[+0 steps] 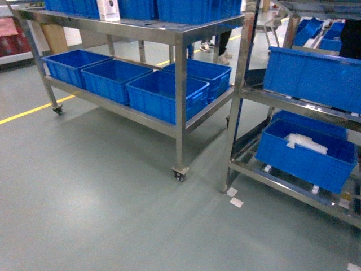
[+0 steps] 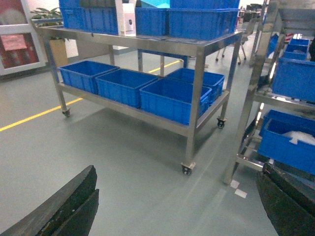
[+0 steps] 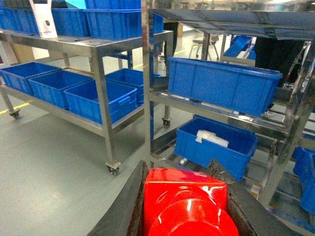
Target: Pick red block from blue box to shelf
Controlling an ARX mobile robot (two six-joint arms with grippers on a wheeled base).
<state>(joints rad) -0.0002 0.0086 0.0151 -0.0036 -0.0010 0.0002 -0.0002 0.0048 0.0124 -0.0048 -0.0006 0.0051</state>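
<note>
Head view: where the camera looks slanting down at the grey-green floor (image 1: 101,214), no arm or pincer shows.
Head, left: a steel trolley (image 1: 180,101) on casters carries dark blue crates (image 1: 161,96) on its lower tier.
Head, right: the shelf (image 1: 242,101) holds more blue crates; the near low one has a white bag (image 1: 306,143) in it.
Head, writing: a white card (image 1: 108,8) stands on the trolley top, its print too blurred to read.
Head, floor: a yellow line (image 1: 34,110) runs at far left.

Left wrist view, pincer: the left pincer (image 2: 177,206) has its dark fingers (image 2: 64,206) far apart at the bottom corners, nothing between them, pointing level toward the trolley.
Left wrist, writing: red posters (image 2: 15,42) at far left, unreadable.

Right wrist view, pincer: the right pincer (image 3: 184,196) is clamped on the red block (image 3: 187,201), one dark finger against each side.
Right wrist, block: stud facing the camera, held off the floor, near the shelf's front post.
Right wrist, pose: aimed level at the shelf's lower tiers.
</note>
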